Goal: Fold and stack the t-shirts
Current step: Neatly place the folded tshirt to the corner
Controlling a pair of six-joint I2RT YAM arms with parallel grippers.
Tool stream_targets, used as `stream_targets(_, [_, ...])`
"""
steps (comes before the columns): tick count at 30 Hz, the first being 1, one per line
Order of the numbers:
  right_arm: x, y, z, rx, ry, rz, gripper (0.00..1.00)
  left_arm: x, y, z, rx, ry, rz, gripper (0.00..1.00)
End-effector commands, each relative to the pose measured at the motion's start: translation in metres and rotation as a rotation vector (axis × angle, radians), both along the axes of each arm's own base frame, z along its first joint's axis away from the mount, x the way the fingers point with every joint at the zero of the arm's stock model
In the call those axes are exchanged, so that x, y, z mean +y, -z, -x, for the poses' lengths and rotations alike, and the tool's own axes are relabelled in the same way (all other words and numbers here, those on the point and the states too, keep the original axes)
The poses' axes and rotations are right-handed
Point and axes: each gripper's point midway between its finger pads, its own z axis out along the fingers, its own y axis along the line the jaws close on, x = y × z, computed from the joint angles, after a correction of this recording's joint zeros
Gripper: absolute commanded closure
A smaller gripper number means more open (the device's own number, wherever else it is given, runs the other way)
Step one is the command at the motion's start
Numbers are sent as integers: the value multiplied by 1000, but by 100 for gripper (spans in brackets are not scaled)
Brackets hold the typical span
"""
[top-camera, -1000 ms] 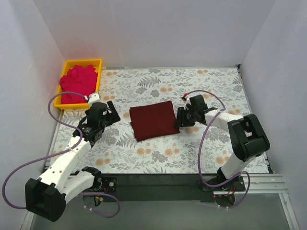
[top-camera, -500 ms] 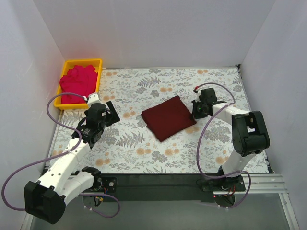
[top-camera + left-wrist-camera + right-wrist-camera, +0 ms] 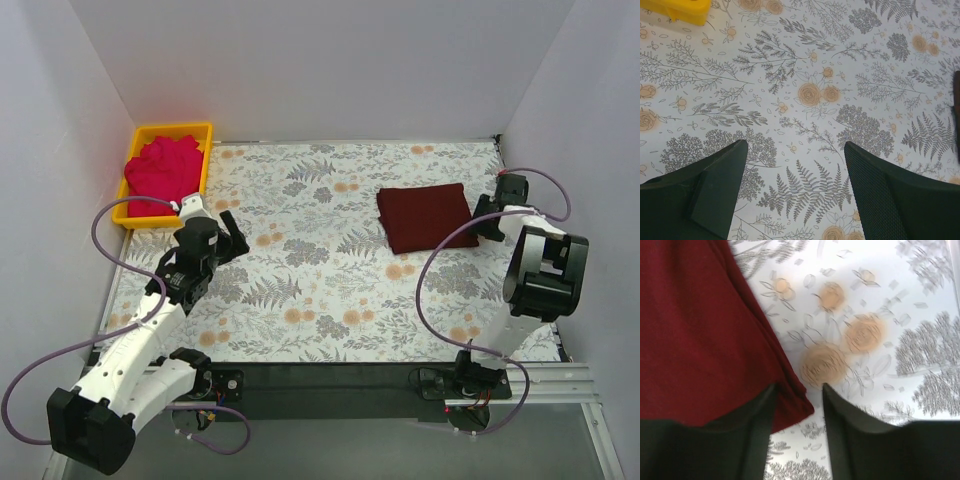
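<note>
Maroon t-shirt (image 3: 425,215) folded, right of frame; right gripper (image 3: 798,390) parted at its corner. Left gripper (image 3: 795,145) wide open, empty.

R wrist view blurry, maroon t-shirt (image 3: 700,340) cut off top-left.

- The folded dark maroon cotton t-shirt (image 3: 425,216) lies on the floral-printed table (image 3: 330,300), far right.
- The rectangular yellow plastic bin (image 3: 175,128) sits in the table's far left corner.
- The crumpled pinkish-red cotton t-shirt (image 3: 160,170) lies inside that bin.
- The right gripper (image 3: 483,222) is at the maroon shirt's right edge.
- The left gripper (image 3: 233,233) is near the bin's front right corner.
</note>
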Motion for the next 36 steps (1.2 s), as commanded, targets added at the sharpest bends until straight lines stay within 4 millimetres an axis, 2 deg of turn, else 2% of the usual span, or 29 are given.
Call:
stream_targets(1, [11, -37, 11, -101, 94, -129, 47, 1, -11, 1, -39, 7, 6, 23])
stream_targets(2, [20, -26, 26, -87, 140, -185, 40, 0, -10, 2, -39, 9, 8, 23])
stream_targets(3, [38, -33, 21, -141, 111, -282, 32, 1, -12, 2, -43, 8, 9, 23])
stream_targets(4, [45, -46, 24, -197, 121, -327, 27, 0, -12, 2, -46, 10, 12, 23])
stream_targets(5, [54, -50, 27, -226, 184, -409, 23, 0, -12, 2, -46, 10, 12, 23])
stream_targets(6, [63, -40, 38, -241, 206, -459, 11, 0, -12, 3, -44, 10, 12, 23])
stream_targets(7, [67, -55, 40, -314, 221, -492, 5, 0, -12, 2, -45, 11, 14, 23])
stream_targets(8, [72, -59, 42, -344, 292, -577, 3, 1, -12, 3, -44, 9, 14, 23])
stream_targets(9, [79, -51, 51, -369, 313, -619, 2, 0, -12, 3, -46, 13, 16, 23])
stream_targets(10, [82, -59, 53, -411, 331, -656, 2, -1, -13, 3, -48, 15, 18, 23])
stream_targets(12, [87, -59, 55, -442, 402, -710, 2, -1, -13, 3, -48, 14, 19, 23])
stream_targets(16, [109, -60, 49, -454, 437, -768, 4, -1, -13, 3, -47, 15, 20, 23])
stream_targets(20, [122, -56, 42, -455, 502, -799, 10, 0, -14, 4, -52, 11, 19, 23])
stream_targets(22, [123, -47, 40, -436, 561, -812, 11, 0, -14, 4, -54, 11, 20, 23])
stream_targets(24, [137, -43, 39, -422, 565, -822, 11, 0, -14, 4, -54, 11, 20, 23])
stream_targets(31, [139, -28, 38, -425, 672, -803, 11, 0, -16, 4, -61, 11, 22, 23])
stream_targets(36, [133, -15, 37, -427, 752, -783, 13, 0, -15, 5, -58, 13, 21, 23])
